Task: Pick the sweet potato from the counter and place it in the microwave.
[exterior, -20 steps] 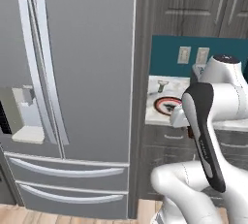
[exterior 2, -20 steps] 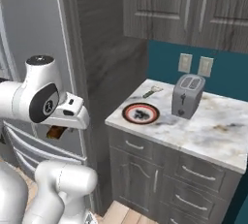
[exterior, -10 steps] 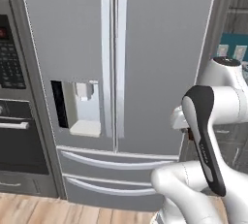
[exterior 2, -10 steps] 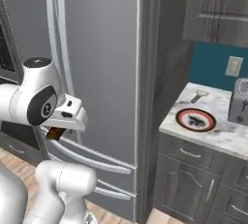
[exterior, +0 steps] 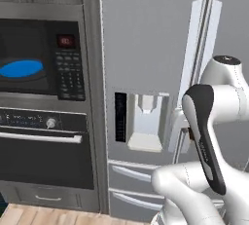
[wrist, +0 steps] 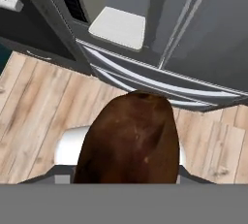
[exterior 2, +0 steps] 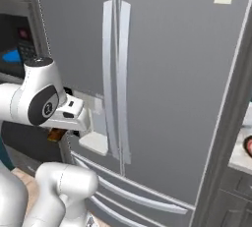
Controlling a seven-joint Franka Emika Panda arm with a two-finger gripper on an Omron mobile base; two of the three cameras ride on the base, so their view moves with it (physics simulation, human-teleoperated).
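Sweet potato (wrist: 131,138) fills the lower centre of the hand view, a brown oblong lump pinched in the gripper (wrist: 127,172), whose tips are hidden behind it; in the right base view a small brown patch of it shows under the hand at centre left. So the pick appears done: the potato is off the counter and carried in the air. What remains is the delivery. The microwave (exterior: 41,56) sits at the upper left of the left base view, its door seemingly open, since the blue round plate (exterior: 22,68) inside shows plainly beside the button panel (exterior: 68,68). Below it is a dark oven (exterior: 46,146) with a silver bar handle. The arm stands in front of the grey fridge (exterior 2: 162,88), at the level of its dispenser (exterior: 143,126), so the potato is still well to the right of the microwave and lower than its opening. By this judgement the task is roughly half complete: transport to the cavity, lowering onto the plate and release are left.
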